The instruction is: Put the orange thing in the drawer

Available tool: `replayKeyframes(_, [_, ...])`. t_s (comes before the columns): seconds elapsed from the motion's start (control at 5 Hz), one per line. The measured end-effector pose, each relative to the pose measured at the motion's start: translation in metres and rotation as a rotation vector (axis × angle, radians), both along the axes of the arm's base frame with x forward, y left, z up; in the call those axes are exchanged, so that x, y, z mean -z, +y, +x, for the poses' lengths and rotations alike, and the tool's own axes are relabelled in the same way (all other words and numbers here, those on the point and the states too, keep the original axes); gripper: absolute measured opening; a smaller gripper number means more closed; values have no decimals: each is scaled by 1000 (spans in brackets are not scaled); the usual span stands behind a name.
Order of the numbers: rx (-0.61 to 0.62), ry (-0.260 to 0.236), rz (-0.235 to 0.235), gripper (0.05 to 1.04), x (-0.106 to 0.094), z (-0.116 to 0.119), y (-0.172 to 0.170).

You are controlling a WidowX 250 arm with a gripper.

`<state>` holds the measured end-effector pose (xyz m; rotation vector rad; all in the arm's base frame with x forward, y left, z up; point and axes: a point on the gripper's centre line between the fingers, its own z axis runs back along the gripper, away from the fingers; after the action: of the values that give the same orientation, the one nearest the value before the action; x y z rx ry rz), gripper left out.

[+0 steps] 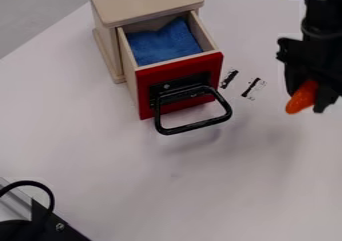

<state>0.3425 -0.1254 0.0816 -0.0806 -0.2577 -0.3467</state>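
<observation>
One drawer open, blue cloth inside | gripper at right, pinching the orange thing

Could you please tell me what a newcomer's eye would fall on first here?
Probably the open drawer's red front, in the upper middle, with its large black handle and the blue cloth lying inside. Next would likely come the vivid orange thing, held by the black gripper towards the right edge.

Whitish table, grey floor past its slanting edge
</observation>
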Motion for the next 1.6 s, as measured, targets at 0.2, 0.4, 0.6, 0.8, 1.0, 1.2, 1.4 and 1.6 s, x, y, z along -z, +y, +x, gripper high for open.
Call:
replayKeyframes(0.2, [8, 28, 8, 566, -22, -10, 34])
replayKeyframes(0.4, [-80, 40, 8, 566, -36, -19, 82])
replayKeyframes(0.6, [-204, 20, 13, 566, -50, -35, 127])
replayKeyframes(0.8, [-278, 21, 24, 566, -52, -39, 158])
replayKeyframes(1.0, [-298, 40, 41, 565, -41, -36, 172])
replayKeyframes(1.2, [-282, 44, 51, 565, -25, -27, 177])
replayKeyframes(1.4, [-279, 54, 53, 565, -11, -18, 181])
replayKeyframes(1.6, [-277, 58, 61, 564, -1, -10, 183])
